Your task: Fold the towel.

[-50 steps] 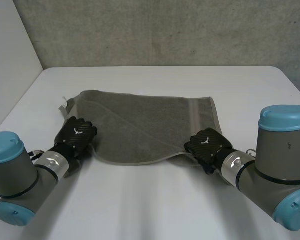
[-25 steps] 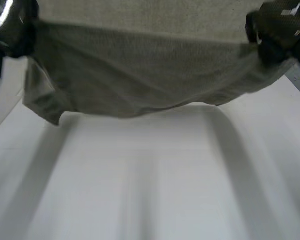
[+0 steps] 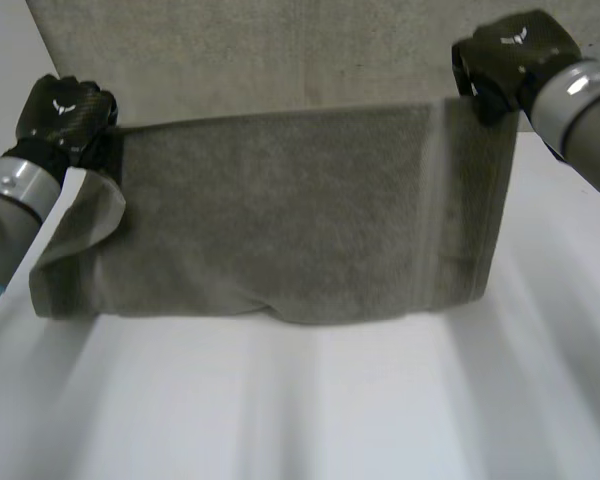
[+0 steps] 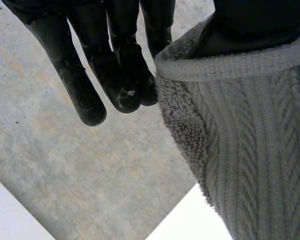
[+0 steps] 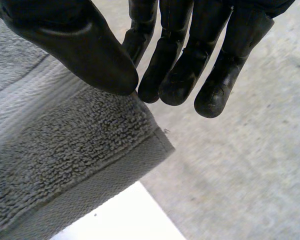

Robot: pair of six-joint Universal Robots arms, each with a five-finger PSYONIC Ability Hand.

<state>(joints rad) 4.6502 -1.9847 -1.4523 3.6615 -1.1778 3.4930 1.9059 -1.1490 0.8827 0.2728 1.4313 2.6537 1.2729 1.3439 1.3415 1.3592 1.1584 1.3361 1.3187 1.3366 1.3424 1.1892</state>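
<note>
A grey-green towel (image 3: 280, 210) hangs in the air, stretched wide between my two hands, its lower edge sagging toward the white table (image 3: 310, 410). My left hand (image 3: 65, 115) pinches one upper corner of the towel (image 4: 240, 125) between thumb and fingers. My right hand (image 3: 510, 55) pinches the other upper corner; in the right wrist view its thumb (image 5: 80, 47) presses the towel (image 5: 65, 160) against the fingers. A loose flap of cloth droops below the left hand.
A rough concrete wall (image 3: 280, 50) rises behind the table. White tabletop spreads in front of and beneath the hanging towel.
Both hands have lifted the towel off the table by two corners and raised it, so it now hangs spread between them instead of lying flat.
</note>
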